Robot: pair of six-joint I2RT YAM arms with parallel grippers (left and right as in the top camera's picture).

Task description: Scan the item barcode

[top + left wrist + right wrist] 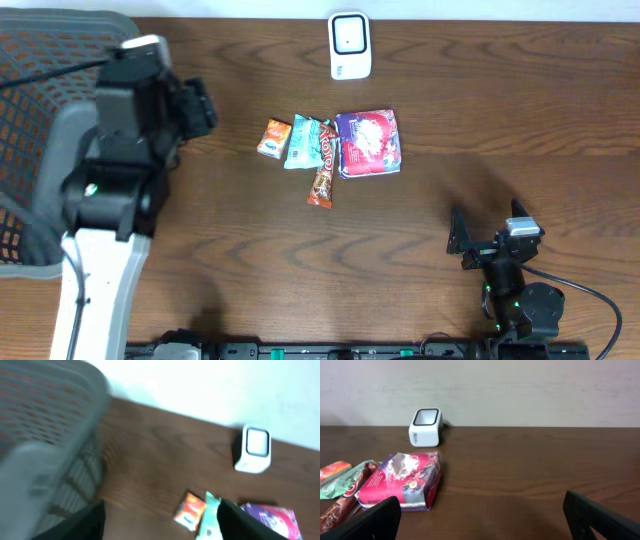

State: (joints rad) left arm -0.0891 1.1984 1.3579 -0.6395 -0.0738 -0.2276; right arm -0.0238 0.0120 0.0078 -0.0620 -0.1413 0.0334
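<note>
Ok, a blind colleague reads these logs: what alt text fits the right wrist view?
A purple packet lies on a wooden table, with a white scanner standing behind it by a pale wall. A green packet, an orange packet and a brown bar lie at its left. The right gripper, open and empty, shows a finger in each bottom corner.

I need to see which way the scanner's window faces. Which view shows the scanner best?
The right wrist view: the scanner is sharp, showing its white body and the dark-rimmed window on top. Overhead shows the scanner only from above, small. The left wrist view shows the scanner blurred.
</note>
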